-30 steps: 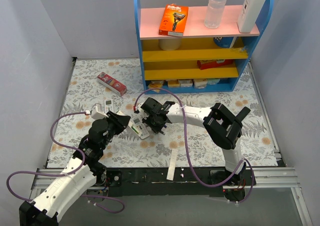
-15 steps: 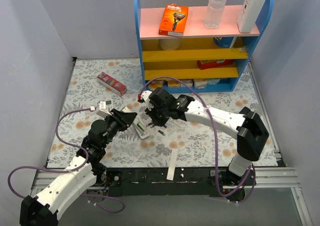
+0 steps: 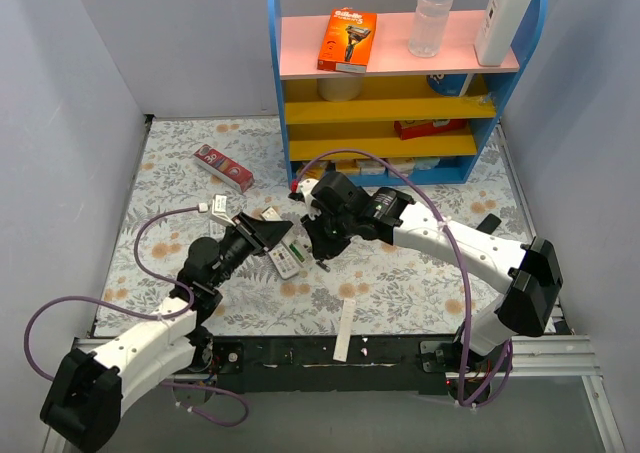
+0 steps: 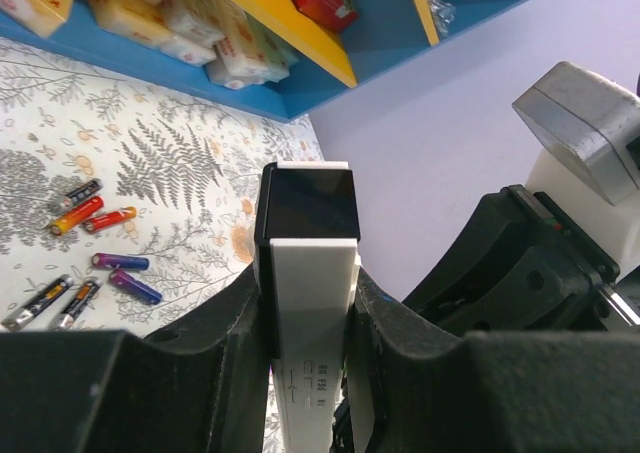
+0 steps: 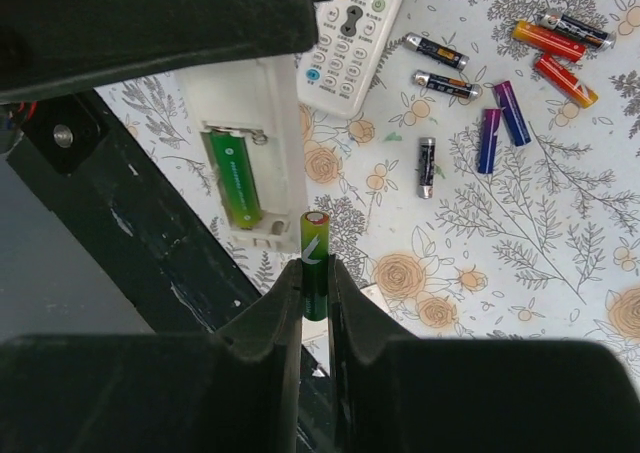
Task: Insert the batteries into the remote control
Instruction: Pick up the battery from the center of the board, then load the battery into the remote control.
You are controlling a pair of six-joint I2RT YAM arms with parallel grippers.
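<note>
The right gripper (image 5: 316, 285) is clamped on a green battery (image 5: 315, 253), whose long axis runs in line with the fingers. Its tip sits just beside the near end of the remote control (image 5: 265, 103), roughly parallel to the open bay where another green cell (image 5: 232, 178) lies. The left gripper (image 4: 305, 318) pinches the remote's sides. Loose batteries (image 5: 490, 139) lie scattered on the floral table (image 3: 420, 293) beside a second remote (image 5: 355, 33).

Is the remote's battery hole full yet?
Half full. One green battery lies in the open remote, the slot beside it bare. The right gripper holds a second green battery just outside.
</note>
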